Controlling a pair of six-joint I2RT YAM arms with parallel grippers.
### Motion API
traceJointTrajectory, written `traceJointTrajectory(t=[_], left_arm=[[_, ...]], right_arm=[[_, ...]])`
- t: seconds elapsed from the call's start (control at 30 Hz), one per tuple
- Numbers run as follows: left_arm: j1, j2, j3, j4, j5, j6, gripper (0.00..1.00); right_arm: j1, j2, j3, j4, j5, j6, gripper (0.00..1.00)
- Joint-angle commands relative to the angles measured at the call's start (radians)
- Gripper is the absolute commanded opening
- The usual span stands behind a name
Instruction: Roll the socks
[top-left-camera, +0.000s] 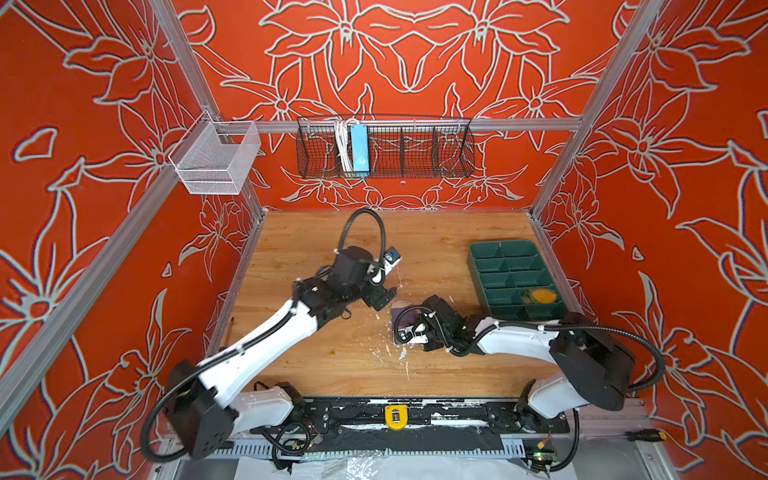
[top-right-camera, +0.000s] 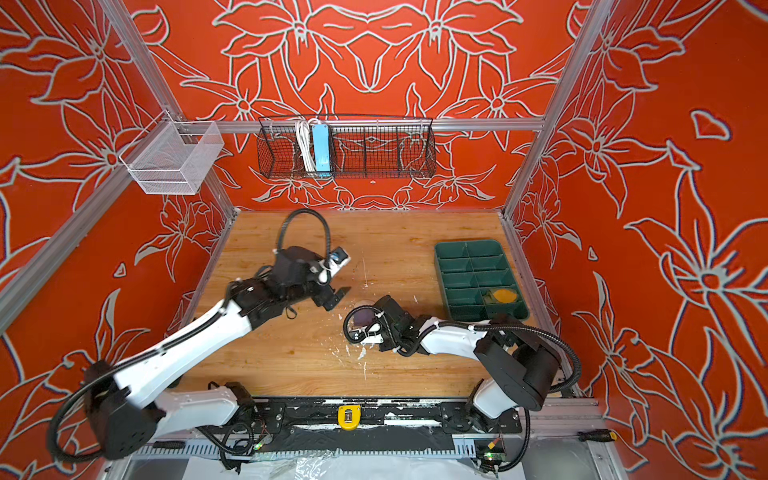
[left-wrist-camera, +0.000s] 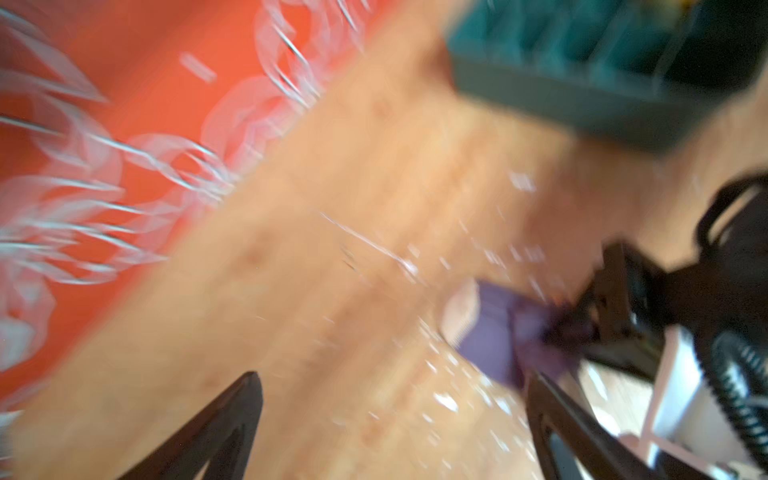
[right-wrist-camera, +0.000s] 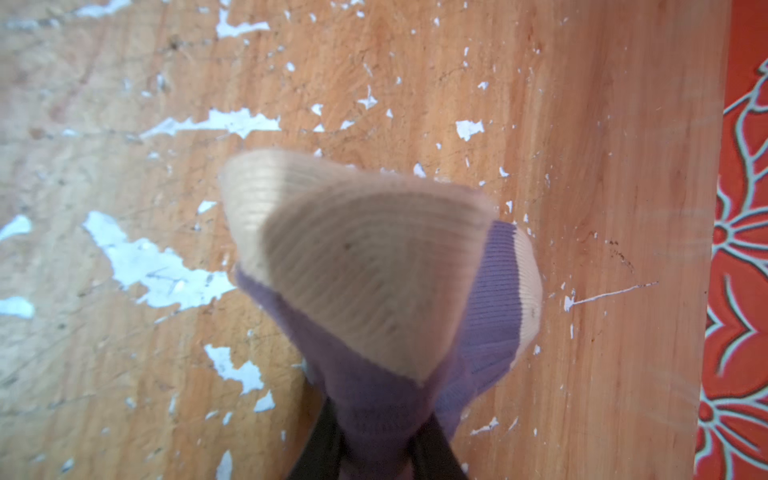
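Purple sock (right-wrist-camera: 374, 399) in right jaws, mostly under arm (top-left-camera: 511, 338), green tray (top-left-camera: 490, 252) near

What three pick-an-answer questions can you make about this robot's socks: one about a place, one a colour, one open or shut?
1. Where is the yellow-and-green bundle? A. in the green tray B. in the wire basket C. on the table
2. What colour is the sock in the right gripper? A. red B. purple and beige C. black
3. How is the left gripper? A. shut on a sock B. shut, empty C. open, empty
Answers: 1 A, it lies in a tray compartment. 2 B, the right wrist view shows both colours. 3 C, its jaws stand wide apart, nothing between.
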Motion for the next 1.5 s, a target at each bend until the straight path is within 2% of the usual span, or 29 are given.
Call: traceJointTrajectory(t=[0.0,0.07,0.13,0.2,0.27,0.37,0.47,0.6,0.7,0.83,1.0,1.13,1.33,1.47], left_arm=[[0.043,-0.073,-0.069,0.135,-0.078,0.034,0.98],[0.049,-0.107,-0.060,0.075,-0.044,0.056,0.98],[0.049,-0.154,-0.071,0.013,0.051,0.106,0.98],[0.048,-0.208,-0.108,-0.034,0.162,0.194,0.98],[0.049,-0.290,-0.166,-0.048,0.242,0.276,0.95],[0.048,-0.430,-0.253,-0.045,0.315,0.450,0.92],[0.037,-0.510,-0.298,-0.048,0.336,0.579,0.92],[-0.033,-0.471,-0.276,-0.100,0.269,0.659,0.91],[-0.146,-0.397,-0.320,-0.060,0.131,0.761,0.92],[-0.316,-0.237,-0.397,0.097,-0.076,0.875,0.92],[-0.448,0.006,-0.446,0.317,-0.205,0.869,0.89],[-0.475,0.175,-0.432,0.450,-0.237,0.761,0.83],[-0.459,0.396,-0.357,0.511,-0.385,0.673,0.76],[-0.418,0.485,-0.345,0.536,-0.371,0.640,0.72]], right_arm=[[-0.004,0.041,0.011,-0.135,0.007,0.025,0.00],[-0.005,0.045,0.026,-0.142,-0.007,0.028,0.00],[-0.006,0.051,0.059,-0.199,-0.046,0.024,0.00],[-0.017,0.071,0.118,-0.311,-0.103,0.028,0.00],[-0.044,0.119,0.226,-0.512,-0.194,0.048,0.00],[-0.090,0.217,0.366,-0.752,-0.312,0.099,0.00],[-0.110,0.286,0.429,-0.851,-0.365,0.130,0.00],[-0.138,0.340,0.475,-0.900,-0.409,0.157,0.00],[-0.160,0.376,0.505,-0.925,-0.429,0.159,0.00],[-0.188,0.429,0.558,-0.969,-0.467,0.158,0.00],[-0.218,0.494,0.617,-1.036,-0.497,0.145,0.00],[-0.228,0.500,0.621,-1.037,-0.518,0.138,0.00],[-0.234,0.485,0.603,-1.022,-0.527,0.127,0.00],[-0.236,0.474,0.594,-1.014,-0.530,0.122,0.00]])
